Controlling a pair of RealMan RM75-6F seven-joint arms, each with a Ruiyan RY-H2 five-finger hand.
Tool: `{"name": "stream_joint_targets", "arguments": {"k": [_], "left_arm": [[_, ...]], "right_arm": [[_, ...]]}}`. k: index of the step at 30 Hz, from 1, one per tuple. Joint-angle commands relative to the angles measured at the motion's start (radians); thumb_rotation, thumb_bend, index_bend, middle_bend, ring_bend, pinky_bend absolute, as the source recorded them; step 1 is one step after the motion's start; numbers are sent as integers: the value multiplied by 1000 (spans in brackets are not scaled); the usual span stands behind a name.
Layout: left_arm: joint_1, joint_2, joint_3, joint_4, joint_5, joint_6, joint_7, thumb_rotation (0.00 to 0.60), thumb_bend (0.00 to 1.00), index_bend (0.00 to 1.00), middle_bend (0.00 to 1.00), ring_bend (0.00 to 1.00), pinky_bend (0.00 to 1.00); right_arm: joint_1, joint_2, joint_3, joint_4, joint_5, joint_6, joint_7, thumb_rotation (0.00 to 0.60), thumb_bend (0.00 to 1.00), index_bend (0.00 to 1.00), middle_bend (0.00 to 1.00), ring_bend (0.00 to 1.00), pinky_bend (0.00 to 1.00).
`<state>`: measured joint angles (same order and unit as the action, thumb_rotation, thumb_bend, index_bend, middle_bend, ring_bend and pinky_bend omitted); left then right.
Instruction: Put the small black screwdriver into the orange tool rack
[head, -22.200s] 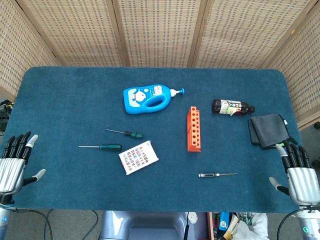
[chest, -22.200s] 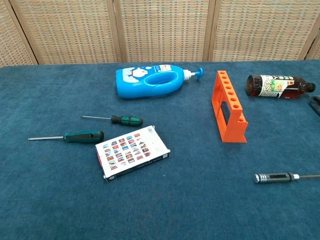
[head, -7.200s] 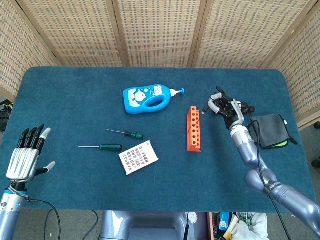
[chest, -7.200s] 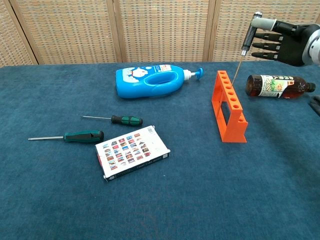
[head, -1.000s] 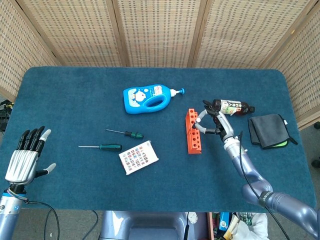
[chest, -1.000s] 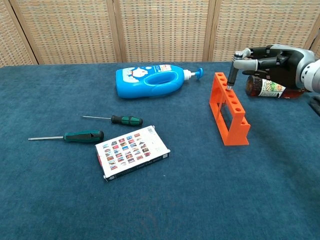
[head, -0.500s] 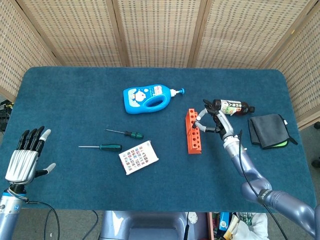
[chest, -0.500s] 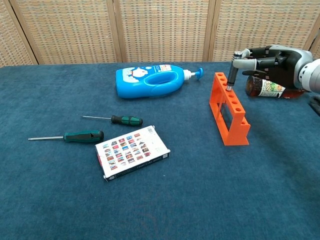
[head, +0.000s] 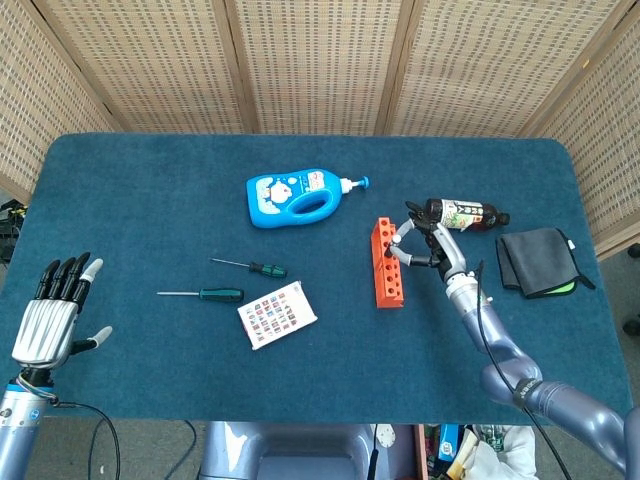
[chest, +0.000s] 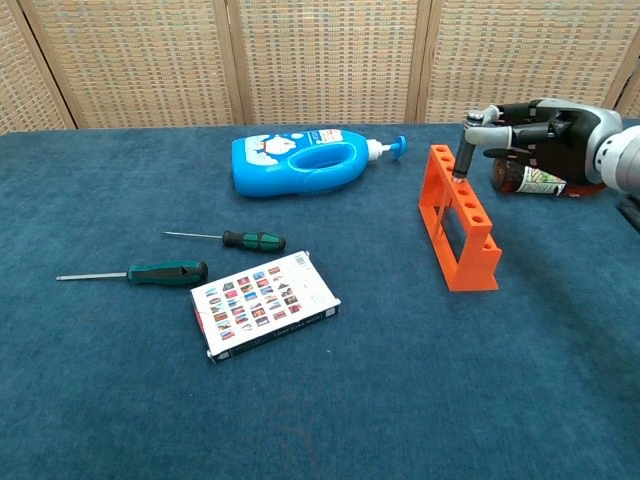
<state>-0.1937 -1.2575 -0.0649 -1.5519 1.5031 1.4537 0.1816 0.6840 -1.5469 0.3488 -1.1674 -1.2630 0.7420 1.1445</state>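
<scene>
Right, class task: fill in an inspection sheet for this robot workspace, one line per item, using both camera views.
Surface: table covered in blue carpet.
Job's things: small black screwdriver stands upright in the orange tool rack, at the middle hole of its row.
Clutter: blue bottle, two green-handled screwdrivers, card pack, brown bottle, dark cloth.
Hands: right hand pinches the screwdriver's handle; left hand holds nothing, fingers apart, at the table's near left edge.
Cables: cable along the right arm; another below the left hand.
Surroundings: woven screens behind the table.
</scene>
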Motion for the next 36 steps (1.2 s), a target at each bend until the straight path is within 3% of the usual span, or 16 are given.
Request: {"name": "stream_joint_targets", "arguments": {"k": [1,36], "left_arm": [[1,0,0,0,1,2,-2,600,0,0,0,0,0],[2,2,1,0,5,5,-7,600,0,0,0,0,0]], "right_arm": [[-2,0,-3,-2,-3,2,1,600,286,658,19,0,0],[-1,-1,-11,-8,-12,-11,5,600,280,658,20,0,0]]}}
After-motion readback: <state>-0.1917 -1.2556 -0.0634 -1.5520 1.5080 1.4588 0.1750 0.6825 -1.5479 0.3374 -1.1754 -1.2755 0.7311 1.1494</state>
